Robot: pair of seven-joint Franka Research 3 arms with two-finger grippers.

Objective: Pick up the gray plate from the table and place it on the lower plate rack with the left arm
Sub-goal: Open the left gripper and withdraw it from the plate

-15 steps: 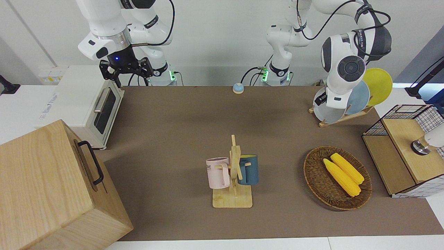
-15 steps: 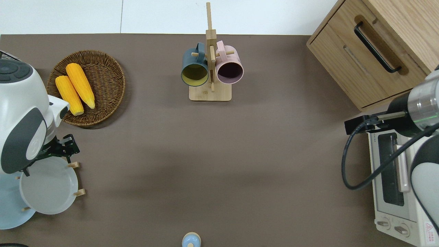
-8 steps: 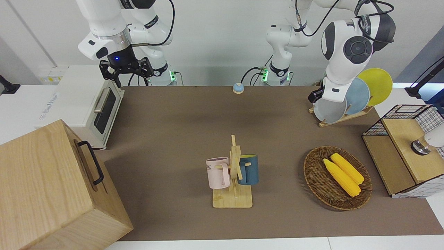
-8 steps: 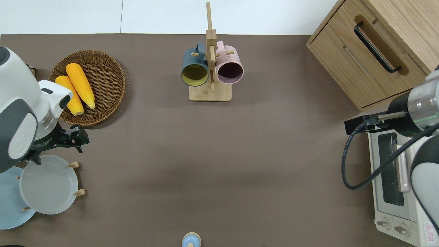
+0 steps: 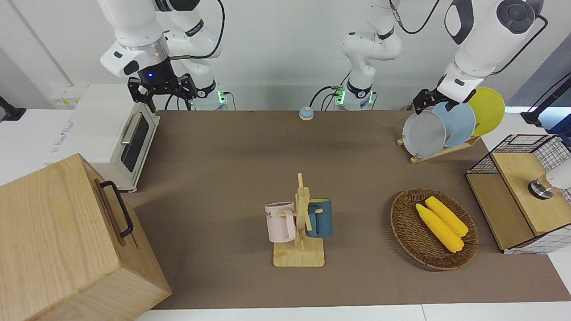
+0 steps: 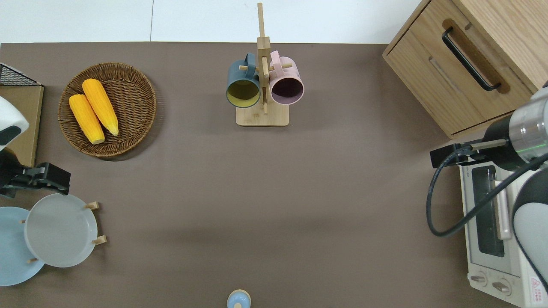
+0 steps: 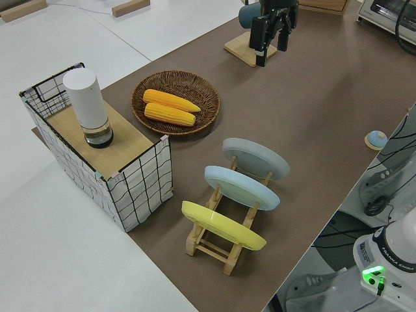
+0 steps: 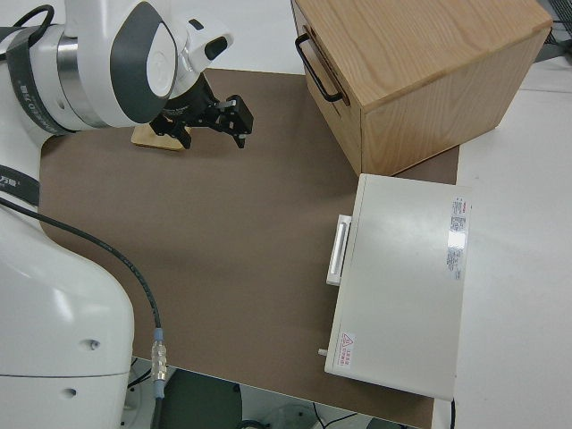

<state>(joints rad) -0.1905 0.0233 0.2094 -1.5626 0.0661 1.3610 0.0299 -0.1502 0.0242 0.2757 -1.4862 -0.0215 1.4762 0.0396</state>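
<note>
Left end effector (image 6: 36, 176) hovered with fingers spread, empty, just above the lower plate rack (image 5: 439, 151). I saw the gray plate (image 6: 60, 230) seated in its end slot beside the light-blue plate (image 5: 459, 124). Right arm parked.

A broad stretch of bare bench (image 6: 274, 192) runs down the middle, wide enough for a hand to sweep through. The mug stand (image 6: 262, 81) stands at the edge farthest from the robots. The corn basket (image 6: 108, 109) and the lower plate rack (image 5: 439, 151), filled by three plates, crowd the left arm's end, beside the wire basket (image 5: 522, 191). The wooden cabinet (image 6: 466, 55) and toaster oven (image 6: 492, 222) block the right arm's end.
</note>
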